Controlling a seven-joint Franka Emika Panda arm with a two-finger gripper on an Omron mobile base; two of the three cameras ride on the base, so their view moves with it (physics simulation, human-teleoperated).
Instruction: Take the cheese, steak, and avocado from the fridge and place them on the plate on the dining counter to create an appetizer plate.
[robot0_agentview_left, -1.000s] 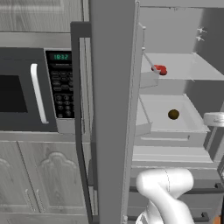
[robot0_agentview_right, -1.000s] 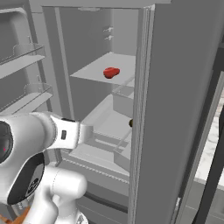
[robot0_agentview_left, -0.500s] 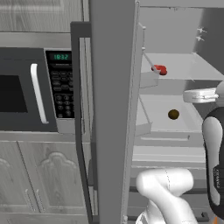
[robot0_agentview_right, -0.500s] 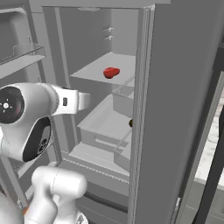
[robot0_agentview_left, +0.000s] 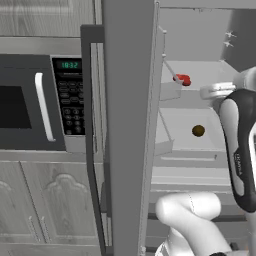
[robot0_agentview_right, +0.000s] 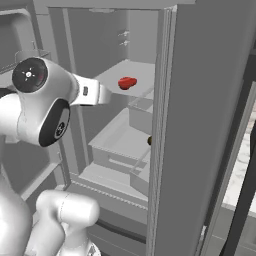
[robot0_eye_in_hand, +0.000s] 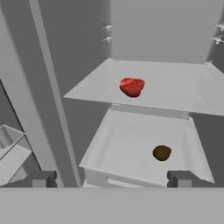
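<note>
The fridge (robot0_agentview_left: 127, 125) stands open in front of me. The red steak (robot0_eye_in_hand: 132, 86) lies on the upper pale shelf (robot0_eye_in_hand: 179, 94), also seen as the steak (robot0_agentview_left: 182, 79) and the steak (robot0_agentview_right: 127, 82). The dark avocado (robot0_eye_in_hand: 162, 152) sits in the drawer (robot0_eye_in_hand: 131, 144) below, near its right side, and shows as the avocado (robot0_agentview_left: 198, 131) too. My gripper (robot0_eye_in_hand: 112, 179) is open and empty, held outside the fridge and facing both, well short of them. The cheese, the plate and the dining counter are out of view.
A black microwave (robot0_agentview_left: 30, 105) with green digits sits left of the open fridge door, over grey cabinet doors (robot0_agentview_left: 50, 200). Door bins (robot0_eye_in_hand: 13, 153) hang to the hand's left. My own arm (robot0_agentview_right: 40, 105) rises in front of the fridge opening.
The arm has swung up from low in front of the fridge to shelf height, its hand now facing inside. The jaws have stayed open. Steak and avocado have not moved.
</note>
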